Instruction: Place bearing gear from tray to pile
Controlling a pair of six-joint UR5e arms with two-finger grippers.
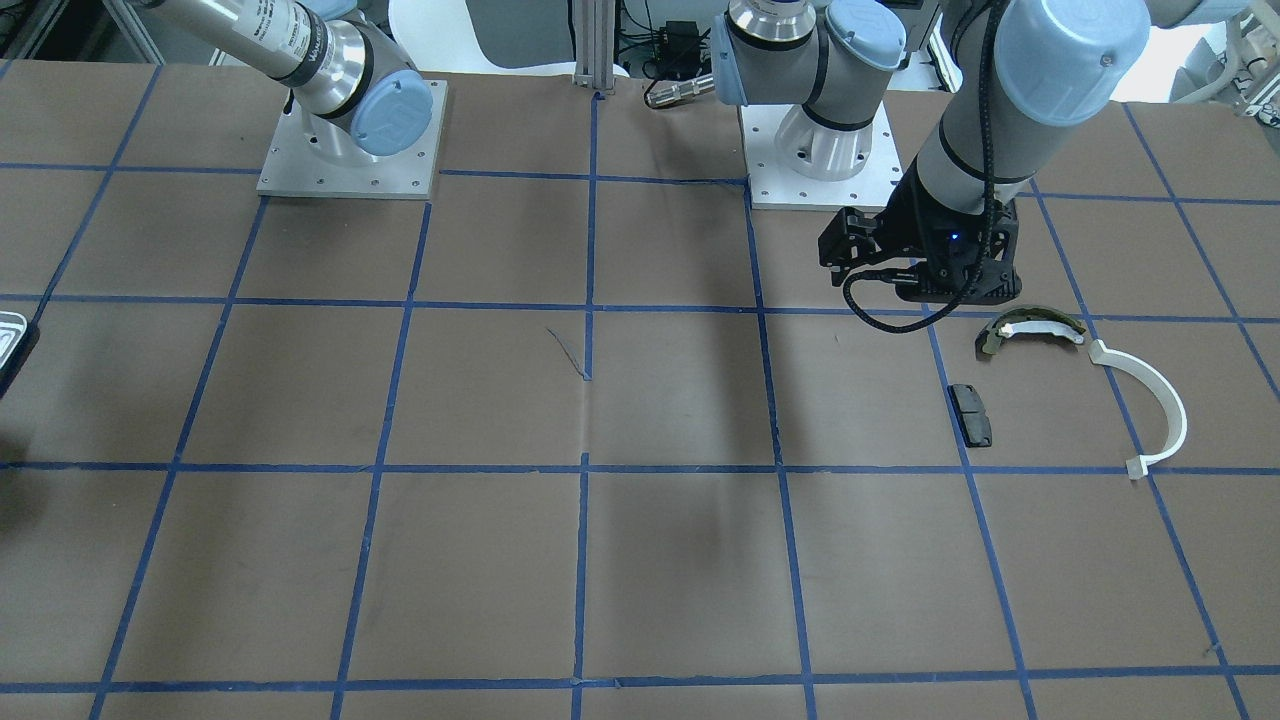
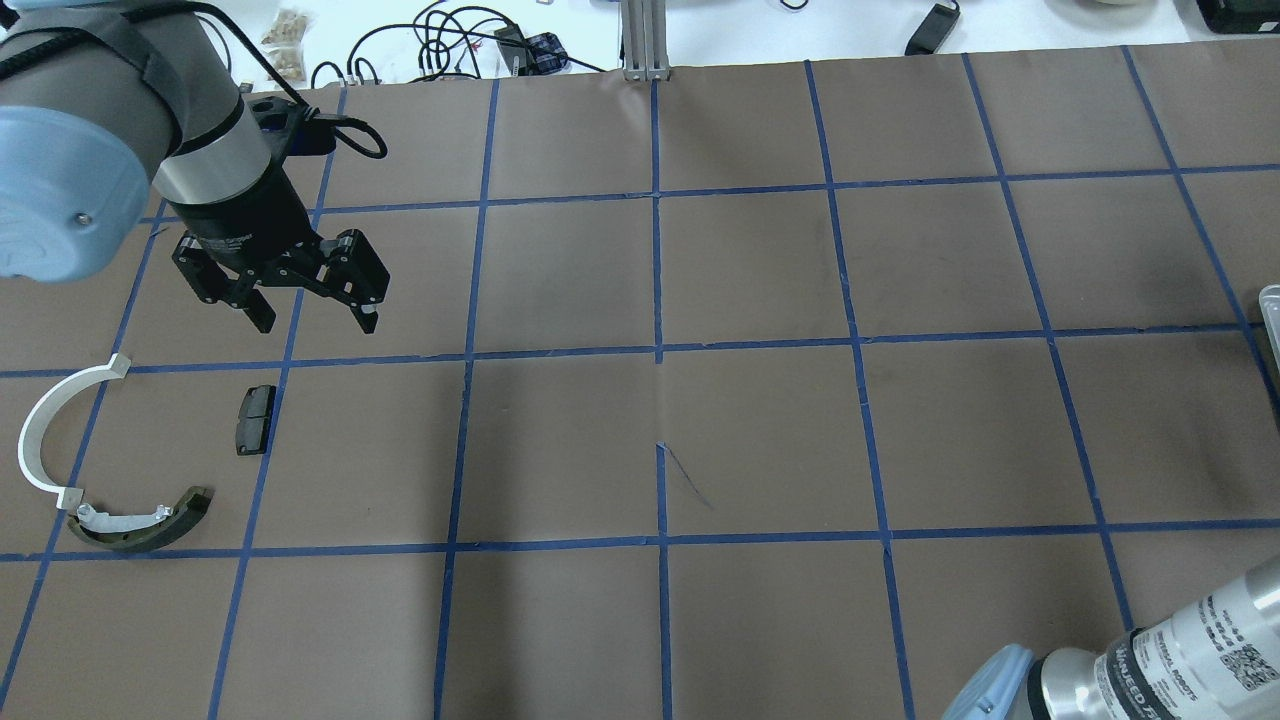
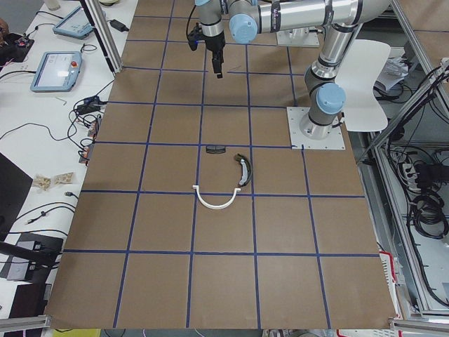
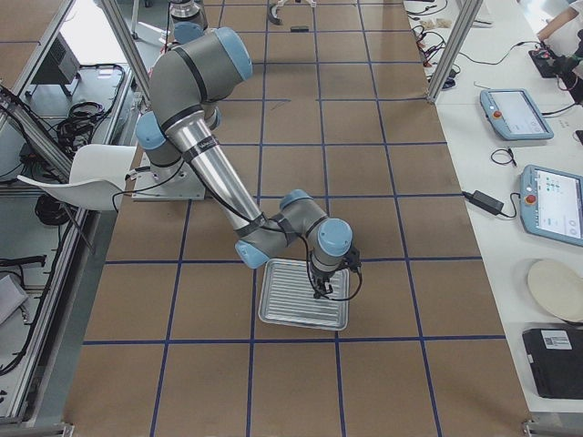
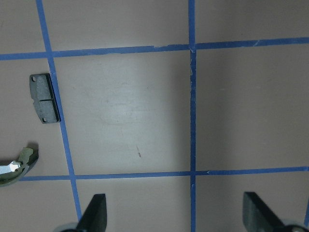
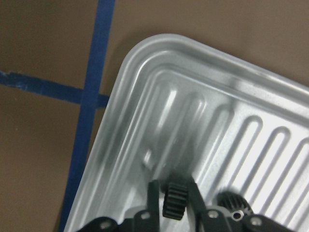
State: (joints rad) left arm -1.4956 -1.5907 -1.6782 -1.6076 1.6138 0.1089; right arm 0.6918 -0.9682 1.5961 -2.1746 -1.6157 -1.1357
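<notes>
Your right gripper (image 6: 174,192) is closing on a small black gear (image 6: 174,207), not yet pinched between its fingers (image 6: 153,194) low over the ribbed tray (image 6: 145,96), near the tray's rounded corner; you cannot tell whether the gear is clear of the tray floor. A second gear (image 6: 231,200) sits just beside it, partly hidden by the gripper. The tray lies at the right end of the worktop (image 2: 760,440). At the far left end, your left gripper (image 2: 315,320) hangs wide apart and holds nothing, above the worktop near the pile: a black pad (image 2: 255,420), a white arc (image 2: 32,425) and an olive shoe (image 2: 140,527) whose end lies just beside the arc's.
</notes>
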